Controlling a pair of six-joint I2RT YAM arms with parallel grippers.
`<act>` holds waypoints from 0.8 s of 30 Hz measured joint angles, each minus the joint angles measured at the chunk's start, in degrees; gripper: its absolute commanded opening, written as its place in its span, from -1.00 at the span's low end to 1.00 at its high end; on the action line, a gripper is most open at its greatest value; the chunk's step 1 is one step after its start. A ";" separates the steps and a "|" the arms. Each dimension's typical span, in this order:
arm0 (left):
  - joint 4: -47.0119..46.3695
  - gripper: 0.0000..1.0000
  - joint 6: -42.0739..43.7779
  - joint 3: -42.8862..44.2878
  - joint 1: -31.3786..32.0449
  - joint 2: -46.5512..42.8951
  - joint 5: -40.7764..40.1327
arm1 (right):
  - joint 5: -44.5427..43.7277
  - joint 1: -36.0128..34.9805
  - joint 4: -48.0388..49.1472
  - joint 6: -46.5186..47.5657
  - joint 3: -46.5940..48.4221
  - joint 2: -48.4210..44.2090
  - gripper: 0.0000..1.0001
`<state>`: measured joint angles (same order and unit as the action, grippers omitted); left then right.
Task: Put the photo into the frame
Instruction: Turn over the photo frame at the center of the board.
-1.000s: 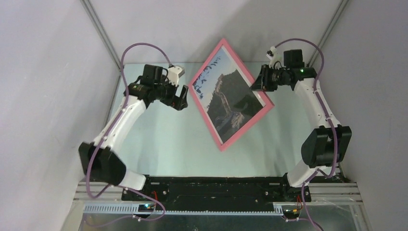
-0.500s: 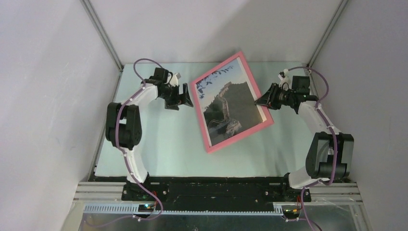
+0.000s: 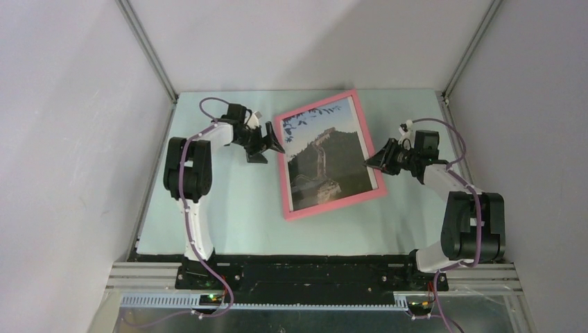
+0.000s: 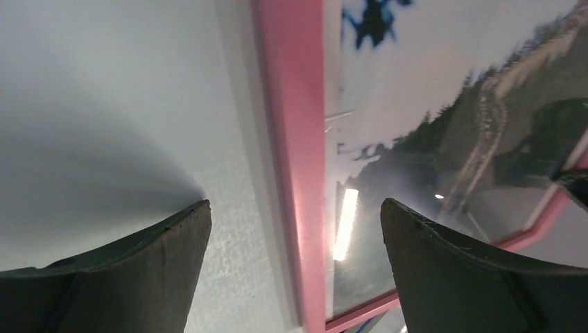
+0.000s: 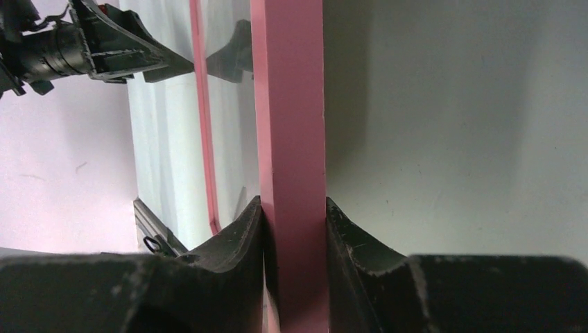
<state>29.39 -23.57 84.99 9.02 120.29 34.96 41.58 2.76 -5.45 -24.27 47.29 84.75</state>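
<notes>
Clamping the right rail of the frame (image 3: pixel 335 203), the right gripper (image 5: pixel 294 208) holds it, photo (image 3: pixel 326 156) showing behind the pane. The frame's long axis runs away from the arm bases. The left gripper (image 3: pixel 269 143), fingers wide apart, sits just beside the left rail. Whether the frame lies flat on the pale counter (image 3: pixel 229 215) is unclear.

Table: pale green top (image 3: pixel 229 215), matte, soft shadows across it.
Walls: plain white panels (image 3: pixel 69 139) on the left, back and right.
Far corners: grey metal struts (image 3: pixel 148 52) slanting upward.
Near edge: black plate (image 3: pixel 312 270); slotted aluminium rail (image 3: pixel 312 304) just beyond it.
</notes>
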 measured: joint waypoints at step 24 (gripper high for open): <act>-6.97 0.88 -3.37 -0.02 1.14 2.60 7.04 | -6.71 -4.87 8.85 -2.62 -7.76 -0.33 -0.21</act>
<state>22.41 -26.94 84.97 10.15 122.89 42.00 34.87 -2.11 3.40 -26.89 39.53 84.42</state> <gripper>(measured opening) 0.944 0.356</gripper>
